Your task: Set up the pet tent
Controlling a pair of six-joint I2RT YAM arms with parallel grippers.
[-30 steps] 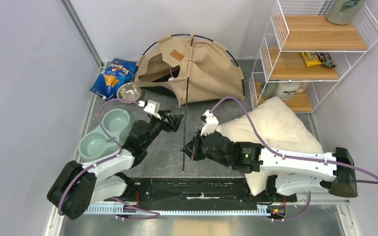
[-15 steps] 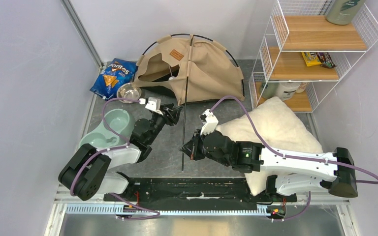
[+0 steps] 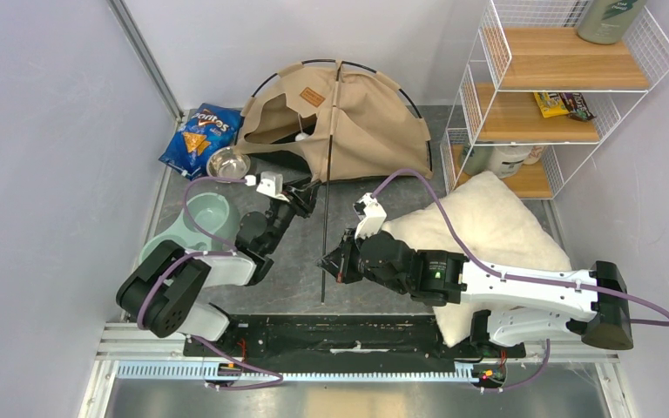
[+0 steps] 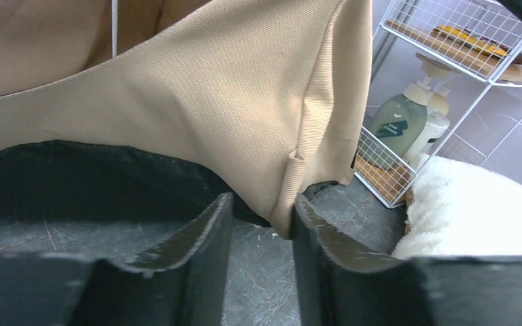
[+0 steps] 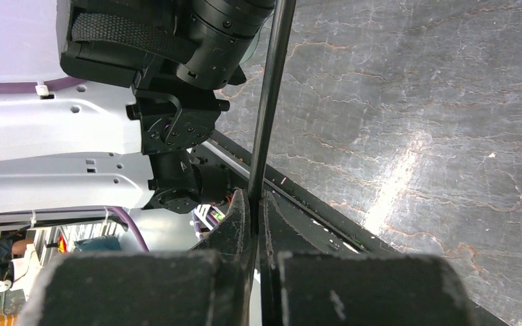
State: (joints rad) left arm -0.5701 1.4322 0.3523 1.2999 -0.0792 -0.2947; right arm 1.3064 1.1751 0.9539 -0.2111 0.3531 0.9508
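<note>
The tan pet tent (image 3: 348,117) lies partly slumped at the back, with a brown label and a dark doorway on its left. A thin black pole (image 3: 330,187) runs from the tent's top toward the front, its free end up in the air. My right gripper (image 3: 333,264) is shut on the pole's lower part; in the right wrist view the jaws (image 5: 256,204) pinch the pole (image 5: 272,88). My left gripper (image 3: 303,195) is open at the tent's front lower corner. In the left wrist view the tent's corner seam (image 4: 290,193) hangs between the fingers (image 4: 207,227), close to the right one.
A fluffy white pillow (image 3: 479,231) lies under the right arm. A wire shelf (image 3: 566,87) with bottles (image 4: 397,122) stands at the back right. A Doritos bag (image 3: 200,135), a metal bowl (image 3: 227,162) and a green double bowl (image 3: 187,235) sit at the left.
My left gripper has moved away from the base, up to the tent's front corner. The right gripper has stayed put, holding the pole.
</note>
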